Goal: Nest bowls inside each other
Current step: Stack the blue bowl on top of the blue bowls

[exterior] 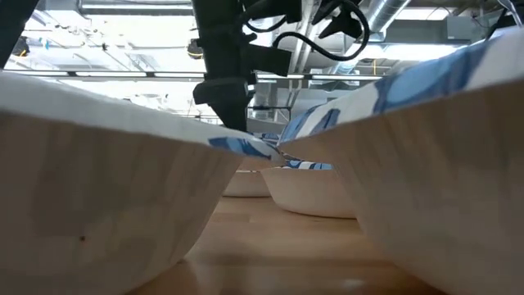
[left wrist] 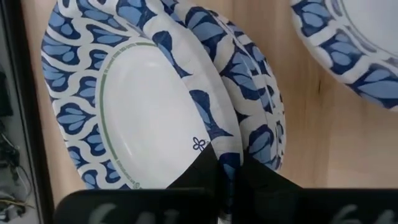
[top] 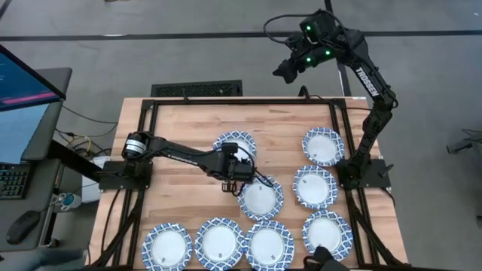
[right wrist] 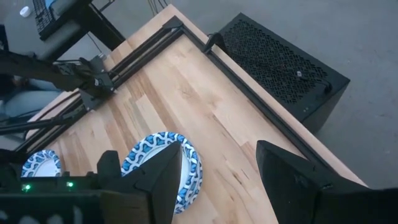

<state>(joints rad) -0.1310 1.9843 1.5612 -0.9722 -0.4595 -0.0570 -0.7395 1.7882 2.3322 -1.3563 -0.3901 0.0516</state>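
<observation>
Several blue-and-white patterned bowls with white centres sit on the wooden table: a row along the near edge point(top: 220, 242), a group at the right point(top: 314, 186), one in the middle point(top: 260, 197), and a nested stack point(top: 235, 143) farther back. My left gripper point(top: 237, 169) reaches from the left to the stack's near rim and is shut on it. Layered rims of the stack point(left wrist: 261, 106) show in the left wrist view. My right gripper point(top: 288, 70) hangs open, high beyond the table's far edge, touching nothing. My left gripper pinches the near rim point(left wrist: 229, 163) of the stacked bowls from above, one finger point(left wrist: 198, 171) on the top bowl's white inside and the other point(left wrist: 268, 182) on the outer side. How many of the nested rims lie between the fingers I cannot tell.
A black frame rail point(top: 226, 102) runs round the table. A black vented box point(right wrist: 280, 68) lies past the far edge. Bare wood point(top: 181, 120) shows at the far left. In the low view two bowls point(exterior: 98, 188) stand right before the camera and block most of the table.
</observation>
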